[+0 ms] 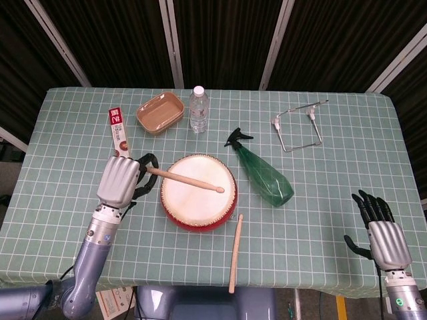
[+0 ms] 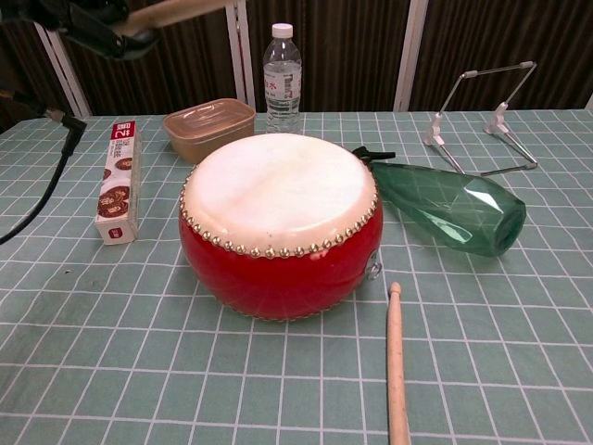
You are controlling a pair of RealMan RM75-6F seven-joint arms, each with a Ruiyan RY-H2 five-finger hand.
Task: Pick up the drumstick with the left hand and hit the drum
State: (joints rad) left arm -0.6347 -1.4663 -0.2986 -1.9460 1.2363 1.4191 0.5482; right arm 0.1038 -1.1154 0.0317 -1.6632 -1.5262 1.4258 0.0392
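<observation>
The left hand point(image 1: 120, 180) grips the drumstick point(image 1: 187, 179) by its butt end, fingers wrapped round the shaft, just off the drum's left side. The stick reaches out over the pale drumhead, its rounded tip above the right part of the skin. From the chest camera the stick point(image 2: 176, 9) sits way up at the top edge of the picture, with the dark fingers of the left hand point(image 2: 97, 14) round it, so it's plainly lifted clear of the drum point(image 2: 280, 222) and not touching it.

The drum, red shell and studded rim, stands upright in the middle of the green checked worktop point(image 1: 333, 227). A second drumstick point(image 1: 235, 253) lies flat just in front of it, to the right, pointing out towards the worktop's near edge.

Over on the far right, the right hand point(image 1: 381, 230) holds nothing, dark fingers spread apart and pointing away, well apart from everything.

Beside the drum's right side lies a green spray bottle point(image 1: 263, 172) on its side, black nozzle towards the back. Behind it a wire stand point(image 1: 299, 125). At the back, a clear water bottle point(image 1: 198, 109) stands upright, with a tan lidded container point(image 1: 160, 113) just left of it, and a long red-and-white box point(image 1: 119, 133) lies flat behind the left hand.
</observation>
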